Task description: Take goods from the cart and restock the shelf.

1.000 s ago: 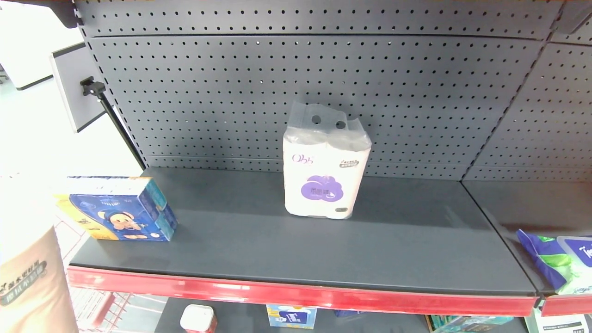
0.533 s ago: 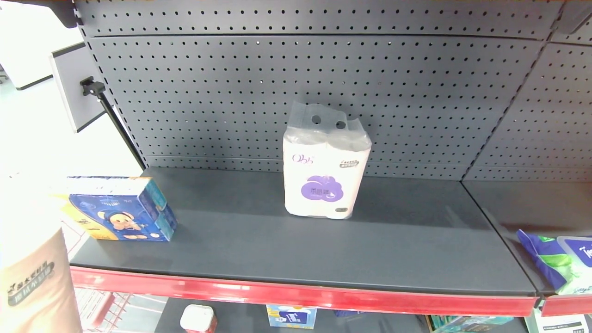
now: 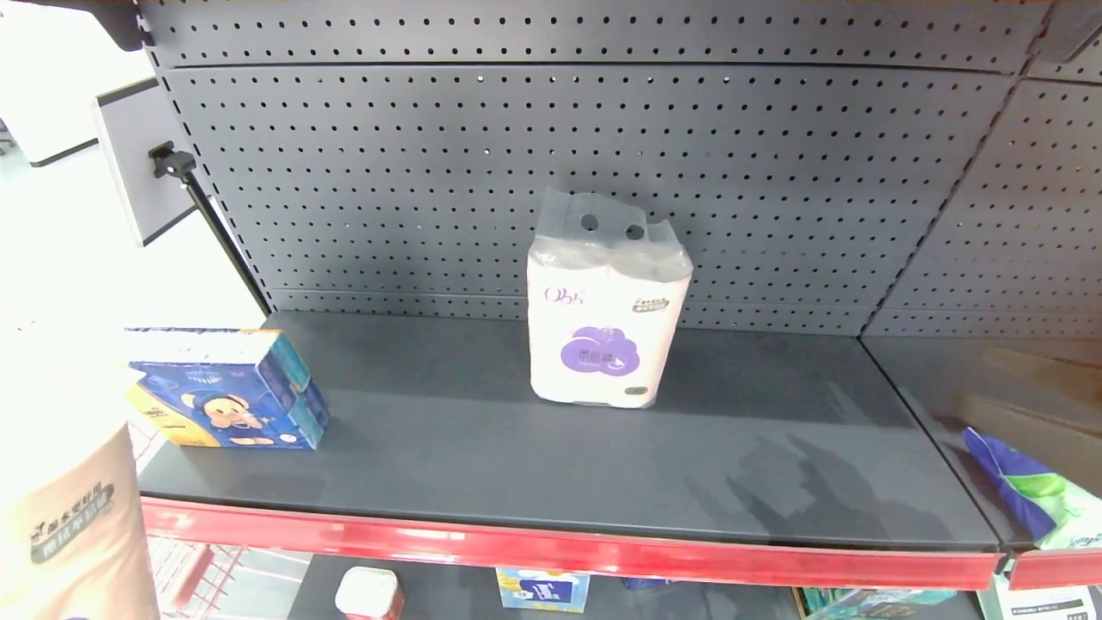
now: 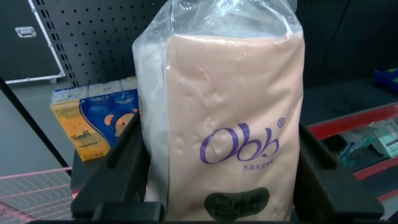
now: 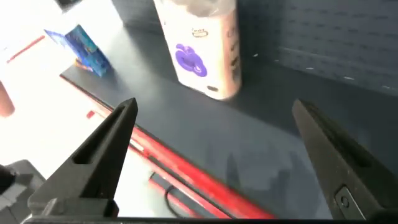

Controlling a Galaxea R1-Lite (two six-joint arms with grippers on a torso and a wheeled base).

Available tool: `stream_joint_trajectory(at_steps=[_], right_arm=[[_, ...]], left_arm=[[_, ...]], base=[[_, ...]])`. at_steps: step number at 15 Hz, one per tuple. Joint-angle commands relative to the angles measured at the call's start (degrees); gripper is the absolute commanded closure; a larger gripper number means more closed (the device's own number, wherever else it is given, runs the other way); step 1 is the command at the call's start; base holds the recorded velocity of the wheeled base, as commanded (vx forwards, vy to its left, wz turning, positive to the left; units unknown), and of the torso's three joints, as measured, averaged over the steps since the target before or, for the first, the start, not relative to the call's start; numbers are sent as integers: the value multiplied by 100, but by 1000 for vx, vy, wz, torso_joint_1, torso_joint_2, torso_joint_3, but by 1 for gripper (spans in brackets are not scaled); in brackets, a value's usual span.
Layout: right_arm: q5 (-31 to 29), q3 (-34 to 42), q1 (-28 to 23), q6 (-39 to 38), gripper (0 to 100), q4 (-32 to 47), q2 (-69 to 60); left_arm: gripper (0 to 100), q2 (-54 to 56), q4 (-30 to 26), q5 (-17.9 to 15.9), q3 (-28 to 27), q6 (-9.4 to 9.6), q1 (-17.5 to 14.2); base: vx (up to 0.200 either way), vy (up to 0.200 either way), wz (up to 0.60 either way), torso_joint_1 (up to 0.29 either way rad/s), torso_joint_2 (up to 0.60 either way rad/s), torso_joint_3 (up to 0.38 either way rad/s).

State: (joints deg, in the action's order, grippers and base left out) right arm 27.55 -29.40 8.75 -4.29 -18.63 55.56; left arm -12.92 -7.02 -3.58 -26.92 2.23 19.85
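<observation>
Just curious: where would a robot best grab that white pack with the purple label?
Probably the pack by its middle, from the front, jaws on its two flat sides: it stands upright, pegboard behind, and the top flap looks flimsy.

- Your left gripper [image 4: 219, 124] has matte black, broad, flat-faced fingers [image 4: 124, 162] with bevelled edges
- Your right gripper [image 5: 214, 107] has black fingers tapering to blunt wedge tips
- Both pairs look smooth and moulded, with a dull sheen along their edges

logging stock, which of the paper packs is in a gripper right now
The beige pack, held in the left gripper. The white pack with the purple cloud and the blue pack both sit on the shelf.
</observation>
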Motion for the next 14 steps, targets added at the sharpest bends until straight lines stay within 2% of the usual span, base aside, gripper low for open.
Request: stream_joint_trajectory(at_steps=[1,2,5,11,14], right_arm=[[752,-250,-84,579,0,-915,2178],[1121,-391,-137,825,0,-1257,2653],[1393,-839,-146,965,0,-1732,3663],[1622,-2298,-23,1238,0,-1732,4867],[1780,-2456,241,1211,0,-1723,5008]], left_arm=[[100,-96,-1,-11,-7,-3,2],[100,-114,-1,-11,29,-3,2],[100,-149,-1,-11,-15,-3,2],[100,-360,-45,-2,-112,-3,-7],[100,-360,-45,7,-112,-12,-7]], base=[[0,0,0,0,0,0],[0,0,0,0,0,0],[0,0,0,0,0,0],[0,0,0,0,0,0],[0,0,0,0,0,0]])
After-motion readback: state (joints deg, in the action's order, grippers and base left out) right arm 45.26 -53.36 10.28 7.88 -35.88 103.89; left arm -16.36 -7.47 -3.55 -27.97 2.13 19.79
